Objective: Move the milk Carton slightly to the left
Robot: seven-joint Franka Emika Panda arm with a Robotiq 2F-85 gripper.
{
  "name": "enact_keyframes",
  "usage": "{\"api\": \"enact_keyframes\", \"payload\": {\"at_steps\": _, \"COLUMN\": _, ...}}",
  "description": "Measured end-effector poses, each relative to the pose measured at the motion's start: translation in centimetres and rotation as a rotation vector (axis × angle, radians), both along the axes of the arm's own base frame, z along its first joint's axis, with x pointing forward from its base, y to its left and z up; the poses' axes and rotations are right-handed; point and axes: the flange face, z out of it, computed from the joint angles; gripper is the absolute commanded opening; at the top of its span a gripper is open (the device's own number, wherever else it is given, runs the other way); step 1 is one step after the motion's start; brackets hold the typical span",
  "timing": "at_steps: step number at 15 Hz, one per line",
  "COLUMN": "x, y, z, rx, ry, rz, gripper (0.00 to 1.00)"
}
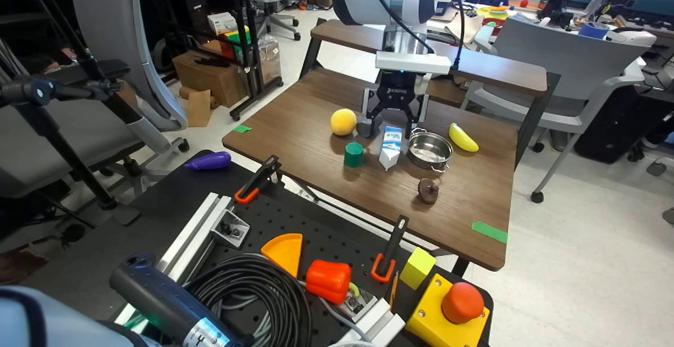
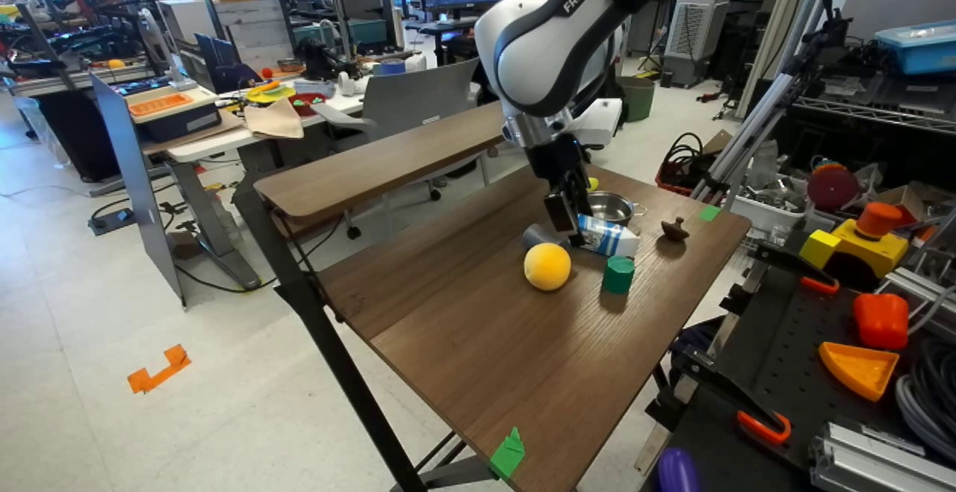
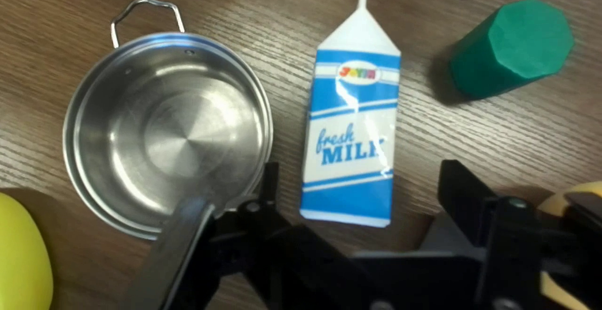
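Milk carton [image 3: 350,136] lies on its side, printed face up, between metal pot [image 3: 169,112] and green block [image 3: 531,39] — gripper [image 3: 360,176] spread wide, a finger either side of carton's base end

The milk carton [image 3: 352,140] is lying on its side on the brown table [image 1: 295,112]. It has blue and white bands, an oval logo with coloured letters and the words "fresh MILK", and this printed, shiny face looks upward. Its white top is closed and narrows to a thin tip. It lies between the metal pot [image 3: 171,126] and the green block [image 3: 515,49], apart from both.
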Motion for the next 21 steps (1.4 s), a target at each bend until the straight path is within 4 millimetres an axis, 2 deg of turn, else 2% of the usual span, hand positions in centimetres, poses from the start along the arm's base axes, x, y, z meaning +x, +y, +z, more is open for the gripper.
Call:
{"api": "enact_keyframes", "payload": {"at_steps": 3, "x": 0.1, "y": 0.0, "z": 0.2, "rx": 0.002, "ry": -0.002, "rz": 0.003, "gripper": 1.0}}
{"api": "enact_keyframes", "payload": {"at_steps": 6, "x": 0.1, "y": 0.0, "z": 1.4, "rx": 0.006, "ry": -0.013, "rz": 0.012, "gripper": 1.0}}
{"api": "enact_keyframes", "payload": {"at_steps": 11, "x": -0.3, "y": -0.1, "z": 5.9, "rx": 0.022, "ry": -0.056, "rz": 0.039, "gripper": 1.0}}
{"api": "enact_keyframes", "payload": {"at_steps": 16, "x": -1.5, "y": -1.8, "z": 10.9, "rx": 0.036, "ry": -0.104, "rz": 0.047, "gripper": 1.0}}
{"api": "enact_keyframes", "payload": {"at_steps": 18, "x": -1.9, "y": -2.6, "z": 11.9, "rx": 0.035, "ry": -0.111, "rz": 0.036, "gripper": 1.0}}
{"api": "enact_keyframes", "payload": {"at_steps": 21, "x": -2.1, "y": -2.6, "z": 11.8, "rx": 0.035, "ry": -0.106, "rz": 0.035, "gripper": 1.0}}
